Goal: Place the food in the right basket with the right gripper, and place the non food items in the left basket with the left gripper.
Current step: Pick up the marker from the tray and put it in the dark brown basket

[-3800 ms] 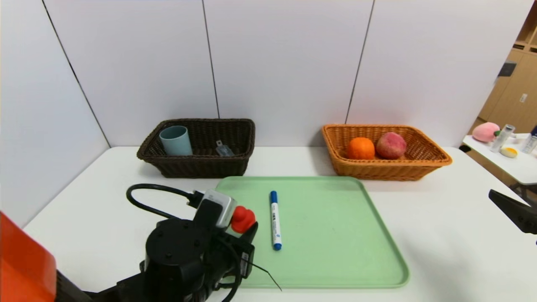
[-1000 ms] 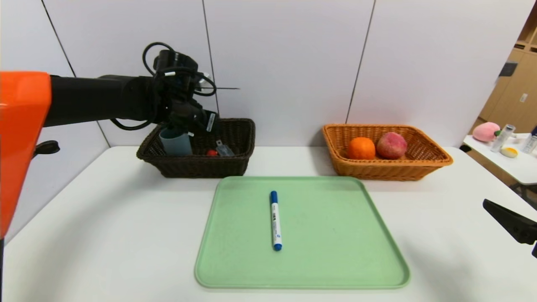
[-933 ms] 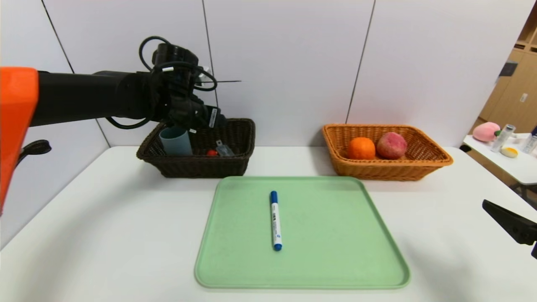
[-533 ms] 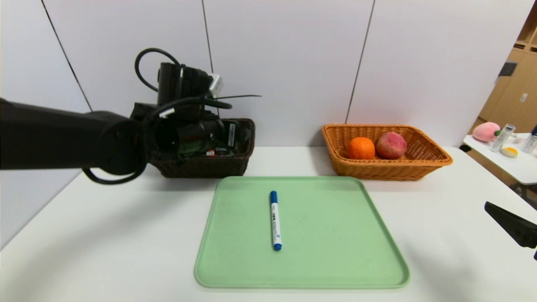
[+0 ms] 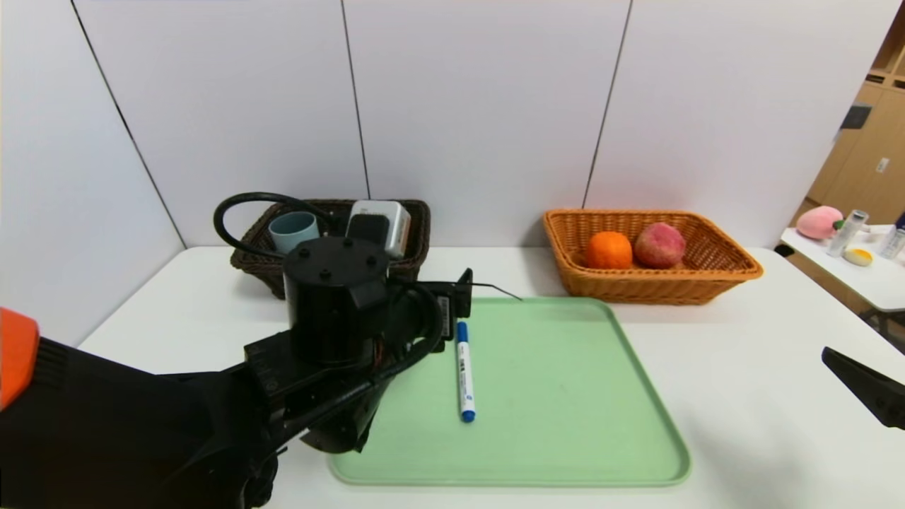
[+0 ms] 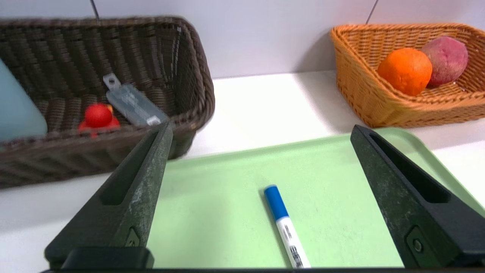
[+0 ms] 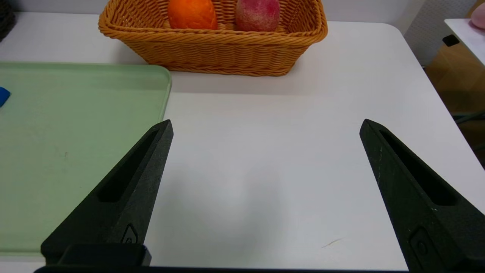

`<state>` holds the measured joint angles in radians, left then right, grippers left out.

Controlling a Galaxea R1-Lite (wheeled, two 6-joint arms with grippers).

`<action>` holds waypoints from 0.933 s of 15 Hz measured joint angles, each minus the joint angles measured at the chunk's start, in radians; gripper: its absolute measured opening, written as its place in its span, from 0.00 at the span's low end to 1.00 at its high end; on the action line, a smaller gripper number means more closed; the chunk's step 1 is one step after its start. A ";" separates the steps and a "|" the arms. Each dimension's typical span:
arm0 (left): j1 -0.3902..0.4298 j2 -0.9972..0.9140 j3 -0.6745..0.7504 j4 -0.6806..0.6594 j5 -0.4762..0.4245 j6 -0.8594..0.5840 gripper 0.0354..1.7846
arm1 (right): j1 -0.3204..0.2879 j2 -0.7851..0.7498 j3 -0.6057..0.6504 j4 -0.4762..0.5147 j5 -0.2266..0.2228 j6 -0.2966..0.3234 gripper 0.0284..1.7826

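Left gripper (image 6: 261,132), fingers spread wide and holding nothing, hangs over the near-left part of the green tray (image 6: 227,170). Just ahead of and below its fingertips lies the blue-capped marker (image 6: 282,223), lengthwise on the tray, its cap end pointing away from the gripper and falling between the two fingers in the left wrist view. Beyond the tray, off the gripper's left finger, stands the dark basket (image 6: 197,94), which contains a pale blue cup (image 5: 293,232), a clear plastic case (image 6: 132,106) and a small red toy (image 6: 96,116). Farther off, beyond the right finger, the orange basket (image 6: 363,110) holds an orange (image 6: 404,70) and a reddish fruit (image 6: 445,60).

Right gripper (image 7: 265,129), likewise spread and empty, is parked over bare table (image 7: 265,151) to the right of the tray.

Likely remaining step: pick up the marker for the dark basket. The fingers appear set to close across the marker's barrel without rotating the wrist. Risk: a descent too deep would strike the tray.
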<state>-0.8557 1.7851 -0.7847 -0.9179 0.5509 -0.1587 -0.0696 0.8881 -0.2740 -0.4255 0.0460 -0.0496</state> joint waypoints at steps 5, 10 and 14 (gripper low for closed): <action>-0.017 -0.051 -0.092 0.351 0.000 0.008 0.94 | 0.000 -0.009 0.032 -0.009 0.000 0.001 0.95; -0.018 -0.062 -0.540 1.030 -0.069 -0.151 0.94 | 0.000 -0.044 0.076 -0.001 0.000 0.003 0.95; -0.017 0.070 -0.911 1.570 -0.199 -0.335 0.94 | 0.000 -0.089 0.101 -0.003 0.002 0.001 0.95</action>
<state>-0.8732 1.8555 -1.6957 0.6523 0.3515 -0.4934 -0.0691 0.7994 -0.1732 -0.4285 0.0481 -0.0481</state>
